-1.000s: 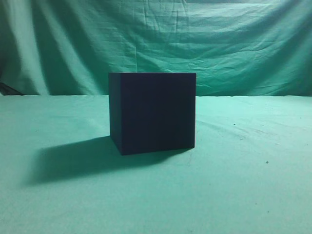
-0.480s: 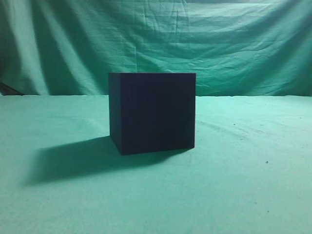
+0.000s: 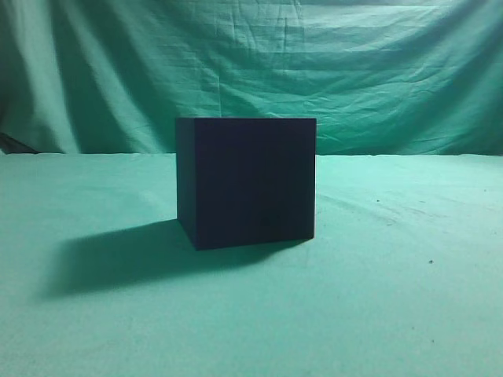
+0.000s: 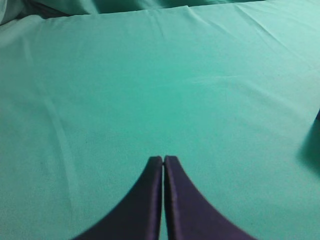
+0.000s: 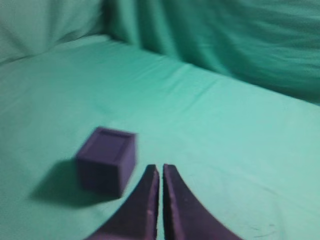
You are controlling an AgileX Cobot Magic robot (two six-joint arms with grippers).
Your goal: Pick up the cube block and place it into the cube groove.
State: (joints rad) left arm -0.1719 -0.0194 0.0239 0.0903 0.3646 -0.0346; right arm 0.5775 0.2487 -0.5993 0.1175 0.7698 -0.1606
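The large dark purple-black box point(image 3: 246, 182) that holds the cube groove stands on the green cloth in the middle of the exterior view; its top is hidden there. In the right wrist view the box point(image 5: 106, 161) sits left of and just beyond my right gripper point(image 5: 160, 169). Its top shows a rim around a square inner face, too blurred to tell whether that face is empty or filled. The cube block shows nowhere on its own. My right gripper is shut and empty. My left gripper point(image 4: 163, 160) is shut and empty over bare cloth. Neither gripper shows in the exterior view.
Green cloth covers the table point(image 3: 409, 298) and hangs as a backdrop point(image 3: 314, 63). The box casts a shadow point(image 3: 118, 255) to the left. A dark sliver point(image 4: 318, 116) with a shadow below it shows at the right edge of the left wrist view.
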